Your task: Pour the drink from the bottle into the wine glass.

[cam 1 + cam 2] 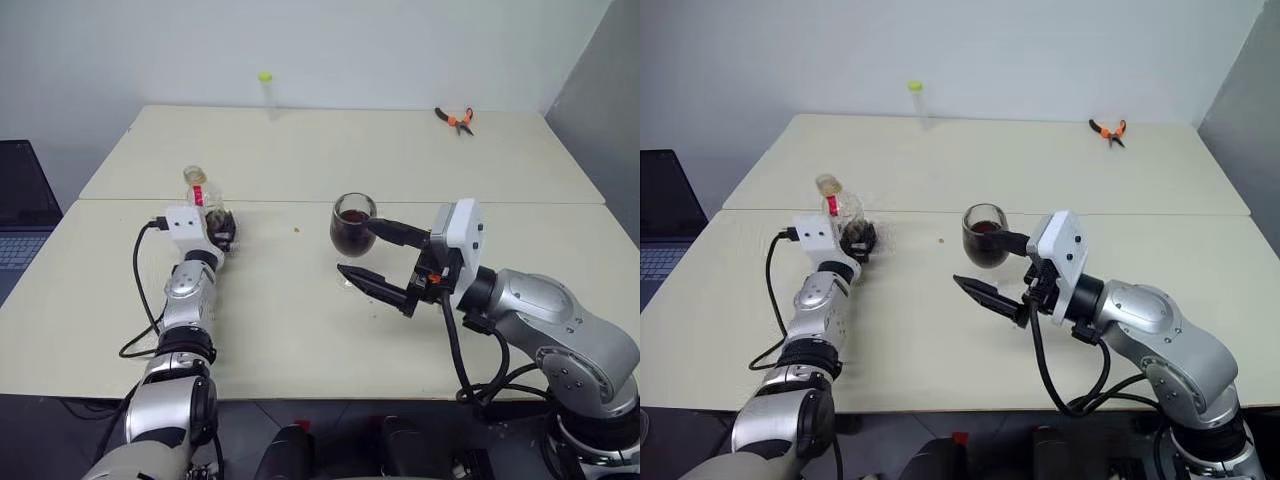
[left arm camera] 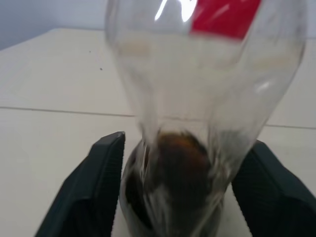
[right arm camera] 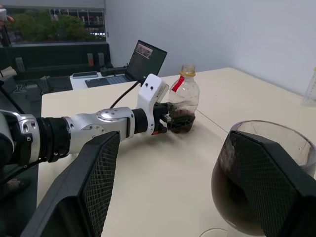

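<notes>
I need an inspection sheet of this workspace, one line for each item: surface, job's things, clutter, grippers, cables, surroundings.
Surface: two cream tables pushed together, a seam between them.
Job's things: bottle upright, uncapped, a little dark drink at the bottom; wine glass upright, about half full of dark drink.
Clutter: orange-handled pliers and thin clear tube on the far table; small crumb near the seam.
Grippers: left gripper open, fingers either side of the bottle's base; right gripper open, beside the glass.
Cables: black cable on the left arm.
Surroundings: laptop at left; pale wall.
</notes>
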You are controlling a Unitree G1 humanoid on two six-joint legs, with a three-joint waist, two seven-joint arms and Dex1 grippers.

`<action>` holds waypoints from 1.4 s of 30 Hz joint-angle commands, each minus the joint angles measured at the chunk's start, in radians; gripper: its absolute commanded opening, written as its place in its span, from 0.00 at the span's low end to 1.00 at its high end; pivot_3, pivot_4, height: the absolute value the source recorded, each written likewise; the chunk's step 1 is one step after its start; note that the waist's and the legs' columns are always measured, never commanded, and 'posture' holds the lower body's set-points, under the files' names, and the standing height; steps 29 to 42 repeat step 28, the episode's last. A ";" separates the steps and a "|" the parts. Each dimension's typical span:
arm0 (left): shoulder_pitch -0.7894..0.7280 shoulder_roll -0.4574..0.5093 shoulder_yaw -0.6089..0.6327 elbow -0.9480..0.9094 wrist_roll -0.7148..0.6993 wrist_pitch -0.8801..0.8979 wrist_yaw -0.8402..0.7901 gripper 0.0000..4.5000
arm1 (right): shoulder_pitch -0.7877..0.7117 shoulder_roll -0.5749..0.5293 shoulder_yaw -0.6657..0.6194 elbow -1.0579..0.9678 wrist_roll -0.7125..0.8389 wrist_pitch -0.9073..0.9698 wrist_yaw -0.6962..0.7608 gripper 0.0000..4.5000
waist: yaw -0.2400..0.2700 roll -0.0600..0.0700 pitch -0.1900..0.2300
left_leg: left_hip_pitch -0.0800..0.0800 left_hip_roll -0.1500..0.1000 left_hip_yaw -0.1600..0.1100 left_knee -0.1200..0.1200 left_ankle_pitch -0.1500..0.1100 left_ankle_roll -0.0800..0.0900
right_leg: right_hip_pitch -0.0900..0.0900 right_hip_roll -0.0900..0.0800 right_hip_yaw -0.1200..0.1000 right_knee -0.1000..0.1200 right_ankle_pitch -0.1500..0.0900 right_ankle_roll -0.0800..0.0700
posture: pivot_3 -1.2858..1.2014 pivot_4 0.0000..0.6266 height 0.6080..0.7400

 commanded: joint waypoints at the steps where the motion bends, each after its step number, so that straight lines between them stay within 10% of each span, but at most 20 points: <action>1: 0.065 0.009 -0.006 -0.180 0.000 0.016 -0.003 0.99 | 0.025 -0.007 -0.018 -0.047 0.000 -0.048 0.017 0.85 | -0.001 0.000 0.000 | 0.000 0.001 0.000 0.000 0.000 0.000 | 0.000 -0.001 0.000 0.000 0.000 0.000 | 0.52 0.24 1.00; 11: 0.526 0.012 -0.061 -0.937 0.034 0.416 0.041 0.99 | 0.389 0.061 -0.084 0.195 -0.263 -0.443 0.001 0.85 | 0.001 -0.002 -0.002 | 0.002 0.000 0.000 -0.001 0.000 0.000 | 0.002 -0.004 0.001 -0.001 0.000 0.000 | 0.52 0.24 1.00; 21: 0.579 -0.028 -0.056 -0.974 0.035 0.327 0.040 0.99 | 0.307 0.348 -0.088 0.608 -0.477 -0.799 -0.191 0.85 | 0.000 0.000 -0.003 | 0.003 0.001 0.003 -0.003 0.001 -0.001 | 0.001 -0.003 0.003 -0.001 0.000 0.000 | 0.52 0.24 1.00; 42: 0.579 -0.044 -0.049 -0.968 0.036 0.292 0.051 0.99 | 0.262 0.362 -0.088 0.729 -0.518 -0.871 -0.192 0.85 | 0.001 0.000 -0.003 | 0.003 0.001 0.003 -0.002 0.000 0.000 | 0.002 -0.002 0.002 -0.001 0.000 0.000 | 0.52 0.24 1.00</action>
